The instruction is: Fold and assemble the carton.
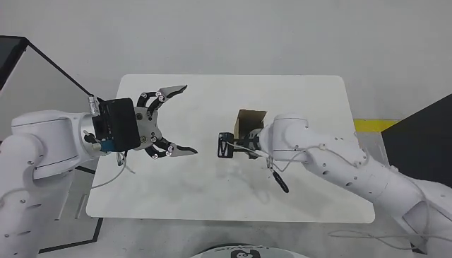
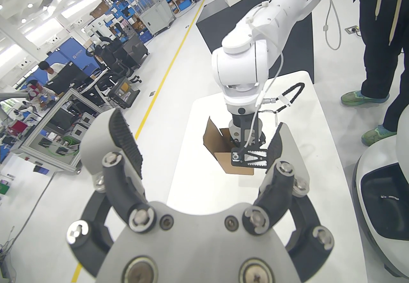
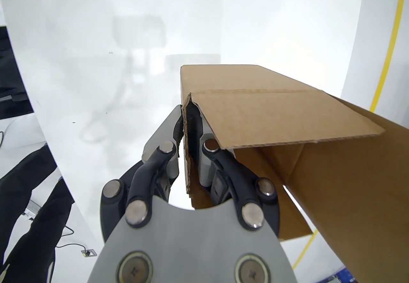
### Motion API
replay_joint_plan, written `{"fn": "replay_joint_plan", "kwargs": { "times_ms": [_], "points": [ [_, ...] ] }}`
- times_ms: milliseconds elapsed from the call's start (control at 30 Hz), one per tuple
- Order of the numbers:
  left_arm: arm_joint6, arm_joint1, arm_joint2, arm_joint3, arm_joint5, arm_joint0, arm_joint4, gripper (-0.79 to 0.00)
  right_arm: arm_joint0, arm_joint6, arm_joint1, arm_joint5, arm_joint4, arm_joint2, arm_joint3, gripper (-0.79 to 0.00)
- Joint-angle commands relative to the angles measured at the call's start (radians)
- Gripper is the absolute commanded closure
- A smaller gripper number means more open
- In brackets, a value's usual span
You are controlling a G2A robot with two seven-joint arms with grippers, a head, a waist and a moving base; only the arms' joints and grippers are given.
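A small brown cardboard carton (image 1: pixel 250 121) is held just above the white table (image 1: pixel 311 95) near its middle, with flaps open. My right gripper (image 1: pixel 227 145) is shut on one wall of the carton (image 3: pixel 255 111), the fingers (image 3: pixel 166 134) pinching the cardboard edge between them. In the left wrist view the carton (image 2: pixel 220 150) sits under the right arm's wrist. My left gripper (image 1: pixel 175 120) is at the table's left part, wide open and holding nothing, pointed at the carton with a clear gap between them; its fingers (image 2: pixel 124 137) frame the carton in its own view.
A black cable loop (image 1: pixel 280 180) hangs off the right arm over the table. A dark stand (image 1: pixel 417 138) sits right of the table. A person's legs (image 2: pixel 380 51) stand beside the table's far corner.
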Motion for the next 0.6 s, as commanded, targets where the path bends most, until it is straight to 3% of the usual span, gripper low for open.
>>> {"fn": "replay_joint_plan", "kwargs": {
  "times_ms": [0,167,567],
  "points": [
    [0.0,0.0,0.0,0.0,0.0,0.0,0.0,-0.785,-0.014,-0.019,-0.009,0.016,-0.034,-0.02,0.022,0.0],
    [0.0,0.0,0.0,0.0,0.0,0.0,0.0,-0.785,-0.04,-0.053,-0.032,0.04,-0.085,-0.061,0.059,0.0],
    [0.0,0.0,0.0,0.0,0.0,0.0,0.0,-0.785,-0.058,-0.086,-0.037,0.002,-0.145,-0.081,0.073,0.0]
  ]
}}
